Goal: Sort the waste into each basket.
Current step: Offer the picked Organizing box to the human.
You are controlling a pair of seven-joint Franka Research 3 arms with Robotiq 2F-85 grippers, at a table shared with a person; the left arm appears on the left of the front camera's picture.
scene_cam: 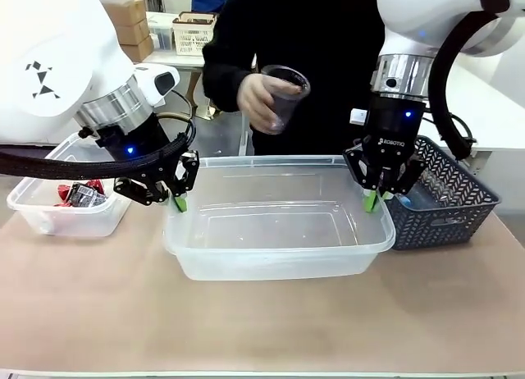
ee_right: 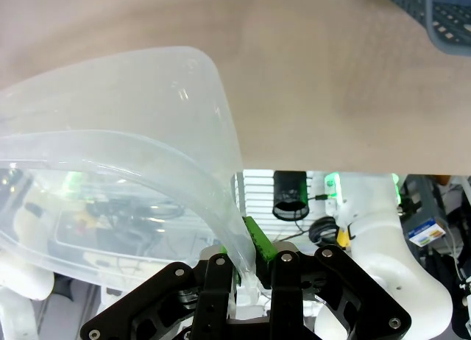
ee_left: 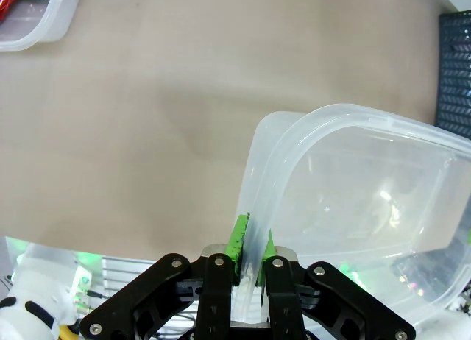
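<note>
Waste sorting barely under way, by the look of things. Left gripper (scene_cam: 179,202) pinched fully shut on the left rim of the large clear rectangular plastic tub (scene_cam: 279,161), green pads either side of the wall. Right gripper (scene_cam: 373,200) likewise clamped on that tub's right rim. Nothing inside the tub; impossible to tell whether lifted or resting on the beige table (scene_cam: 262,321). Near its left end, a smaller clear plastic tub (scene_cam: 37,211) with red-and-silver metal cans (scene_cam: 82,194) in it, so that share seemingly begun. Just beside the right end, a dark grey slotted plastic basket (scene_cam: 447,211). Across the table, a person's hand (scene_cam: 256,100) holding a clear plastic cup (scene_cam: 287,88). Probably left: holding the big tub still while the person drops waste into it.
</note>
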